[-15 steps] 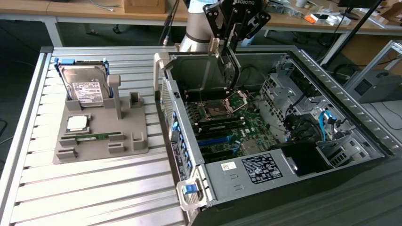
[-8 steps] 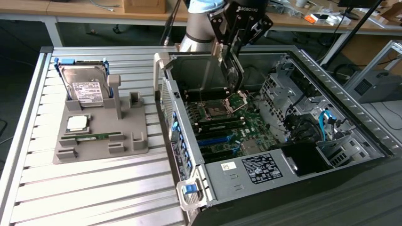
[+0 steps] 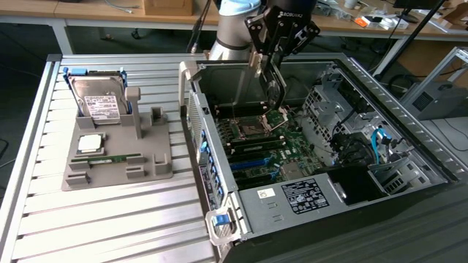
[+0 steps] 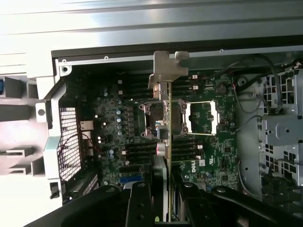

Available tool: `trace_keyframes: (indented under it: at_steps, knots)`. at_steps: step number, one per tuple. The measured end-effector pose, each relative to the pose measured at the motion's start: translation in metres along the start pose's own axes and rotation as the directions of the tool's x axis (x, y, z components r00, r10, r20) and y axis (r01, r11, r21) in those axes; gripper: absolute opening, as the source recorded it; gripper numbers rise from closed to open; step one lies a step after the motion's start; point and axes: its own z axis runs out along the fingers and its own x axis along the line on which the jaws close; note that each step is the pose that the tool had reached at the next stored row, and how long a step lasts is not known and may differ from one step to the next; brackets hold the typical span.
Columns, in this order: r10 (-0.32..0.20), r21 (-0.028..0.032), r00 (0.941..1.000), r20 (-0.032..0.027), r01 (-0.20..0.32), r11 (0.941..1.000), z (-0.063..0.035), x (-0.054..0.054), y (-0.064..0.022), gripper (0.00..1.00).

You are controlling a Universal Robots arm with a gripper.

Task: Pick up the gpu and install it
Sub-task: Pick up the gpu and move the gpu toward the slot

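Slatted aluminium worktop [image 3: 109, 230] nearest me carries the open computer case [image 3: 241, 216], and above its motherboard [image 3: 260, 148] my end effector [image 3: 272, 64] is clamped on the gpu [image 3: 278, 98], which hangs edge-down and unseated, presumably so it can line up with a slot.

The gpu [image 4: 168, 73] shows dull bare silver metal at its end bracket. The gripper [image 4: 166, 203] is matt black. At 9 o'clock from the grey sheet-metal case [image 3: 292, 200], a matt grey plastic holder [image 3: 117, 164] sits on the ribbed brushed-aluminium table [image 3: 109, 230], carrying a shiny metal hard drive [image 3: 98, 98] with a white paper label.
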Motion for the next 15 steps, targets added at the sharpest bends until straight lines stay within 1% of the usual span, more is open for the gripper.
trace_keyframes:
  at_steps: [15]
  knots:
    - [0.0,0.0,1.0,0.0,0.0,1.0,0.0075,-0.0102,0.0001,0.27]
